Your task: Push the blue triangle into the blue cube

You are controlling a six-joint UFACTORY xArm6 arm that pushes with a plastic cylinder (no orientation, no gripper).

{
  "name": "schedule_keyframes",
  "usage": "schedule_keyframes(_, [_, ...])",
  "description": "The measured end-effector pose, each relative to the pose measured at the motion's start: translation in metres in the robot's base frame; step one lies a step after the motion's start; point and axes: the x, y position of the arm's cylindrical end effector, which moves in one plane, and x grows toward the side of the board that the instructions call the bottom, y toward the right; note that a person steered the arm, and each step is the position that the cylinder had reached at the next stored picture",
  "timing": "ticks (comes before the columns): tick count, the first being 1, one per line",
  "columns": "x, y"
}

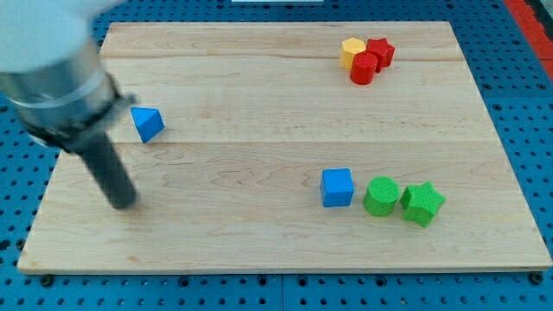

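**Rod tip rests left of centre, below the blue triangle**

My tip (pixel 123 204) sits on the wooden board (pixel 259 242) near the view's left edge. The arm has no jaws to open or close; it ends in a plain dark rod, smooth and matt, rising up and to the left into a blurred grey cylinder. The tip touches no block.

The blue triangle (pixel 148 123) lies above the tip and slightly to its right, near but apart from it. It is a small wedge with sharp edges and a faintly ridged, printed-looking surface.

The blue cube (pixel 337 187) stands well apart from the triangle, towards the view's lower right. Just beside the cube on its right is a green cylinder (pixel 381 196), and next to that a green block (pixel 422 204) with an angular, star-like outline; the two green pieces look as if they touch.

At the view's top right three blocks cluster together: a yellow hexagonal block (pixel 351 50), a red cylinder (pixel 364 68) and a red block (pixel 381 52) with a notched outline.

The board is pale wood with lengthwise grain and visible plank seams, and it rests on a blue perforated surface (pixel 26 285).
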Motion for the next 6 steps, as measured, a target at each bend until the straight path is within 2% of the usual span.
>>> schedule_keyframes(1, [-0.067,-0.053])
schedule_keyframes(2, [-0.094,0.026])
schedule_keyframes(3, [-0.102,0.114])
schedule_keyframes(4, [-0.121,0.099])
schedule_keyframes(5, [-0.148,0.122])
schedule_keyframes(6, [-0.122,0.213])
